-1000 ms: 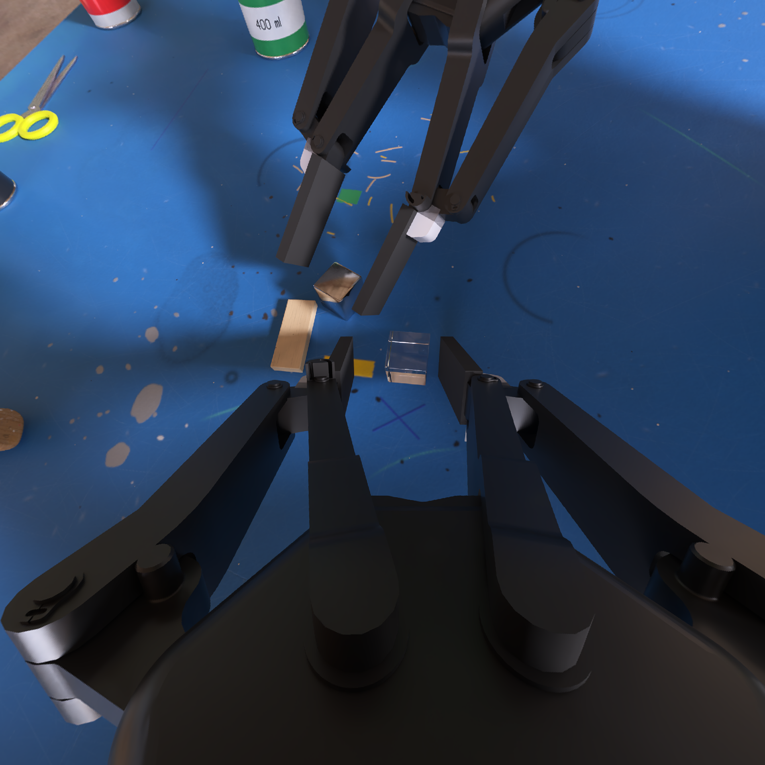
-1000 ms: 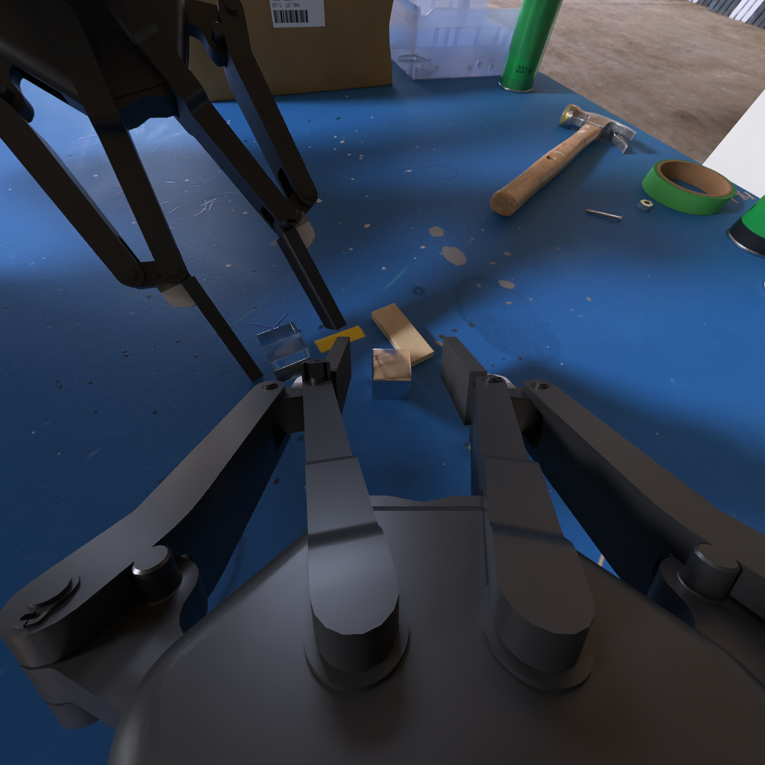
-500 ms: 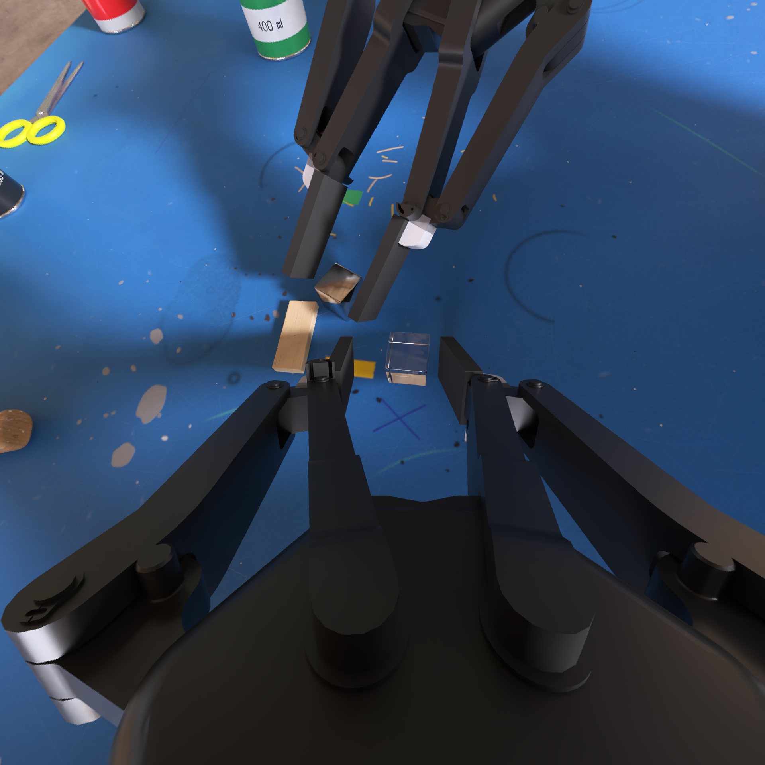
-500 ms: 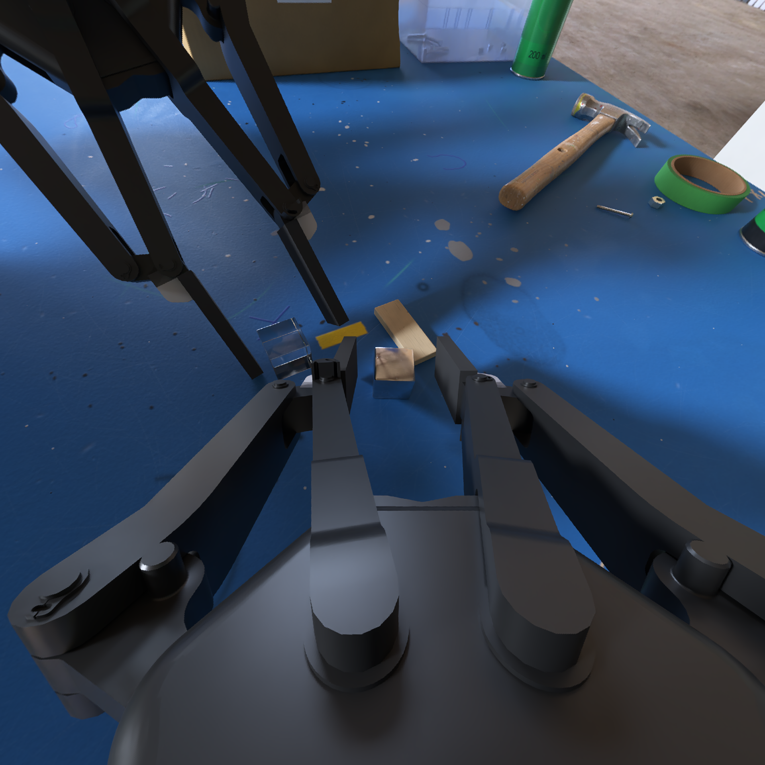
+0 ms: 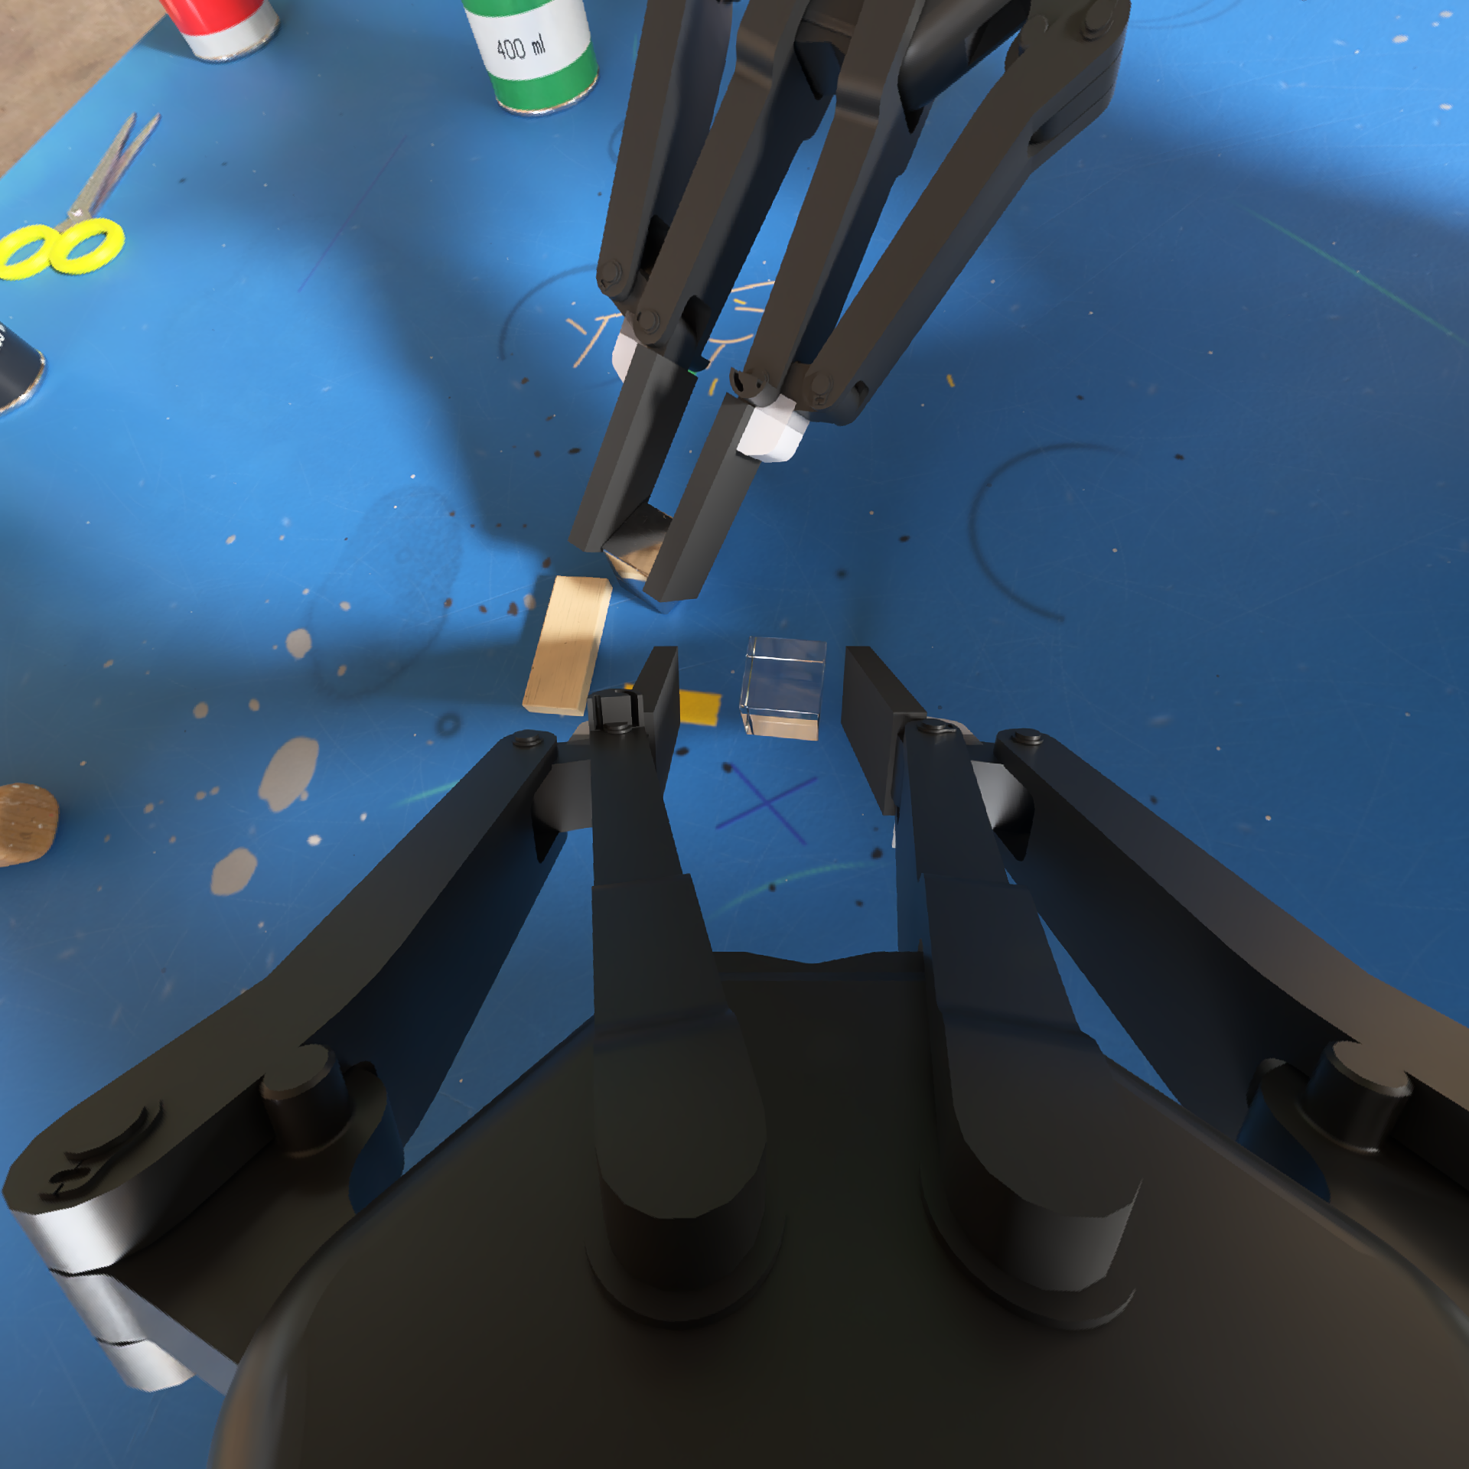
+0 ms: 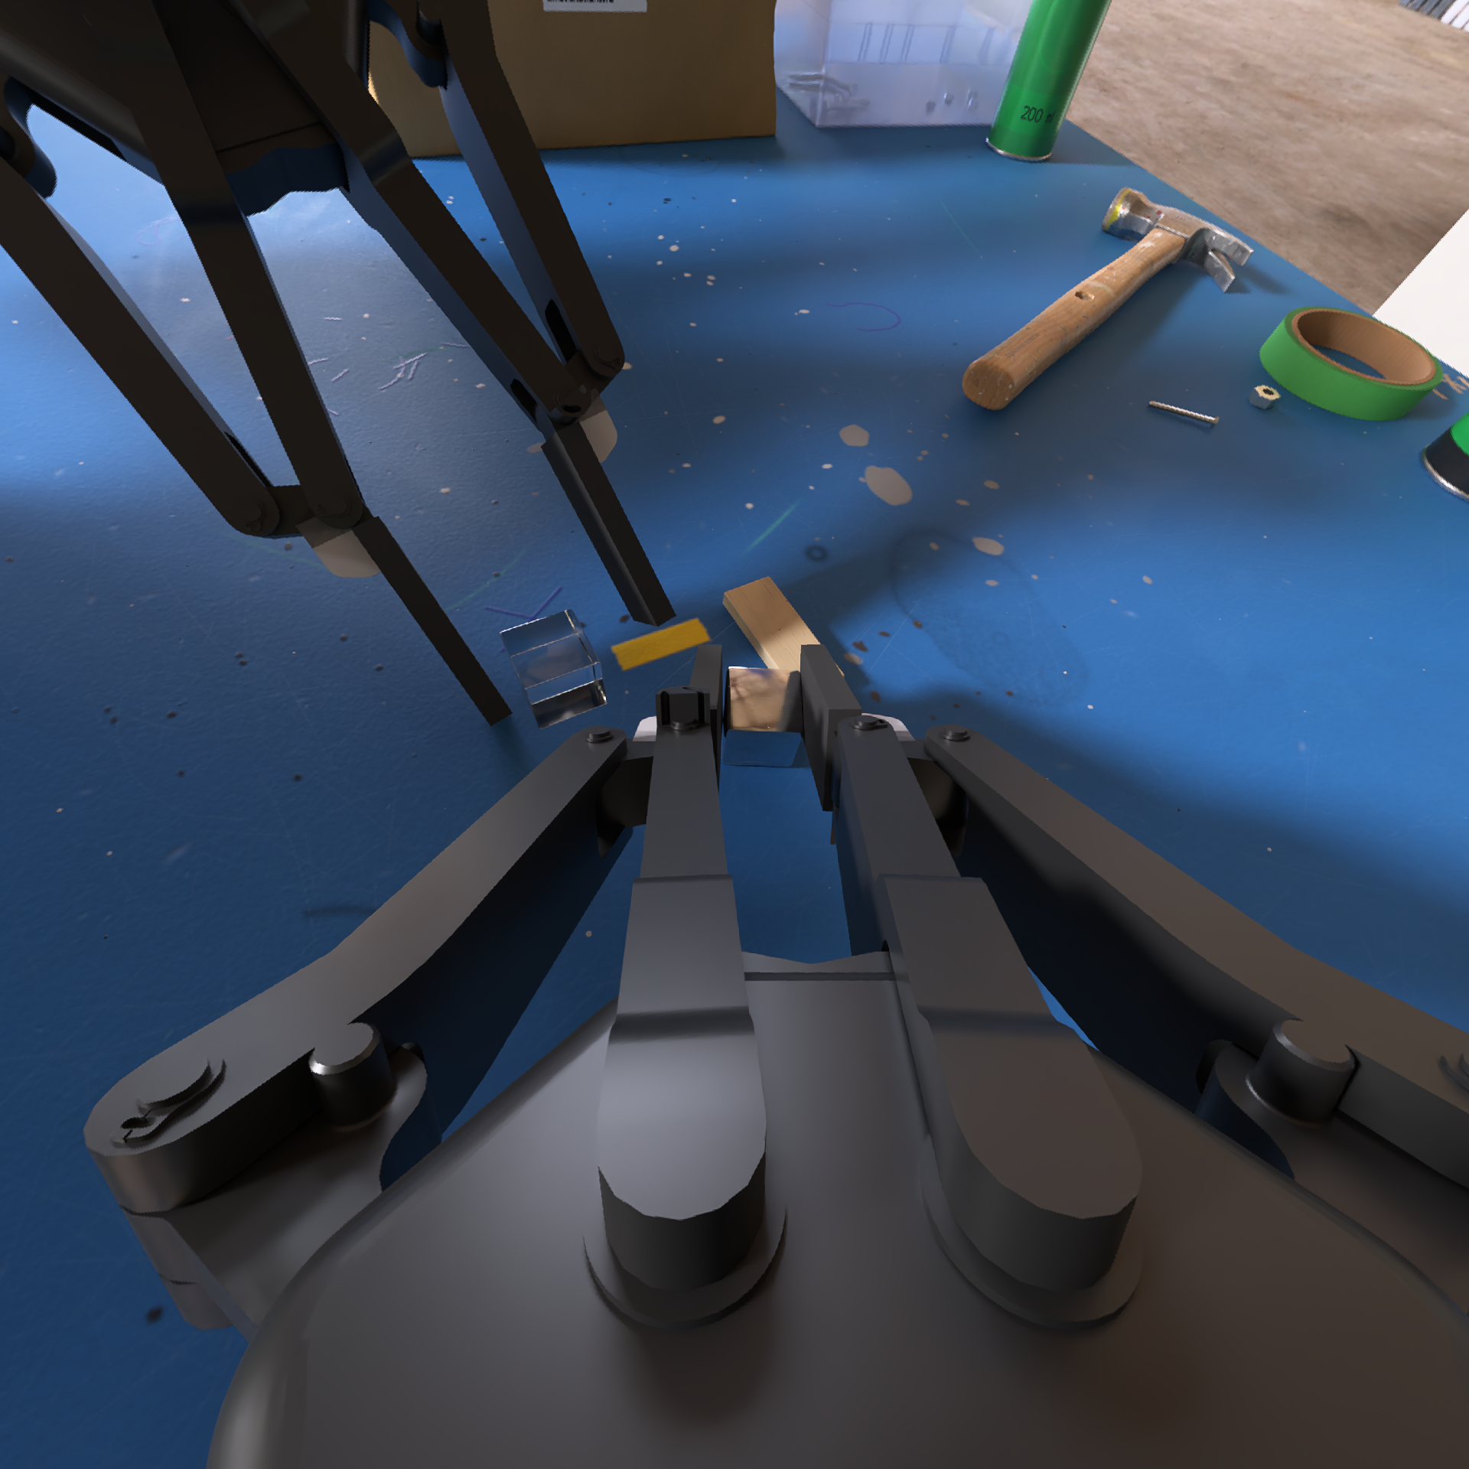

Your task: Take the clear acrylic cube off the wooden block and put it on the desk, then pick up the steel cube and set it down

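The steel cube [image 6: 759, 699] sits between the fingers of the right pincer [image 6: 761, 687], which is clamped on its two sides, low over the blue desk [image 6: 1033, 715] and just beside the wooden block [image 6: 769, 620]. Its shiny faces mirror brown and grey. The clear cube [image 5: 783, 687] rests on the desk between the spread fingers of the left pincer [image 5: 759, 691], touching neither; its glassy body shows the blue beneath

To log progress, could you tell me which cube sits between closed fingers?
The steel cube, clamped by the right gripper; the clear acrylic cube stands free.
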You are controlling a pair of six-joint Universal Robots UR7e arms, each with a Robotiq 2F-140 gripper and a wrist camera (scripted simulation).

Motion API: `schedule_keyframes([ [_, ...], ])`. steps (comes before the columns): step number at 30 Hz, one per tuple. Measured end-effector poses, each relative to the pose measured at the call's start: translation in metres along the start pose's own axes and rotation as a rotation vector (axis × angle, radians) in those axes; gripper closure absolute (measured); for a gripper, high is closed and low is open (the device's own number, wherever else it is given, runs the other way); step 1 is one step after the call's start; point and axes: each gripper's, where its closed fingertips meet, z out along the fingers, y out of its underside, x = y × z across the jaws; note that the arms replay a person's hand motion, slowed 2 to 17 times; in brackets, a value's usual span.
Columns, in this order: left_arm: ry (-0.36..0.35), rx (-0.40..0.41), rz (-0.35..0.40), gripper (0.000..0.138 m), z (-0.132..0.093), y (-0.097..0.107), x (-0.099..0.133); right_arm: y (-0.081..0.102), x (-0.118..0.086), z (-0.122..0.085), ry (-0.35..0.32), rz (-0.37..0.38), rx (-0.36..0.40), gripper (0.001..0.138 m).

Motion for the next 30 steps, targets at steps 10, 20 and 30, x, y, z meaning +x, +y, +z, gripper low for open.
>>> schedule_keyframes([
  [10,-0.001,0.000,0.000,0.083,0.0000,0.0000,0.0000,0.0001,-0.0011,0.0002,0.001,-0.009,-0.001,0.113],
  [20,-0.003,-0.001,0.003,0.083,-0.0001,-0.0001,0.0001,0.0000,-0.0013,0.0002,-0.001,-0.008,-0.001,0.113],
  [30,-0.003,-0.001,0.003,0.084,-0.0001,-0.0001,0.0001,-0.0009,-0.0013,-0.0006,0.003,-0.011,0.007,0.113],
])
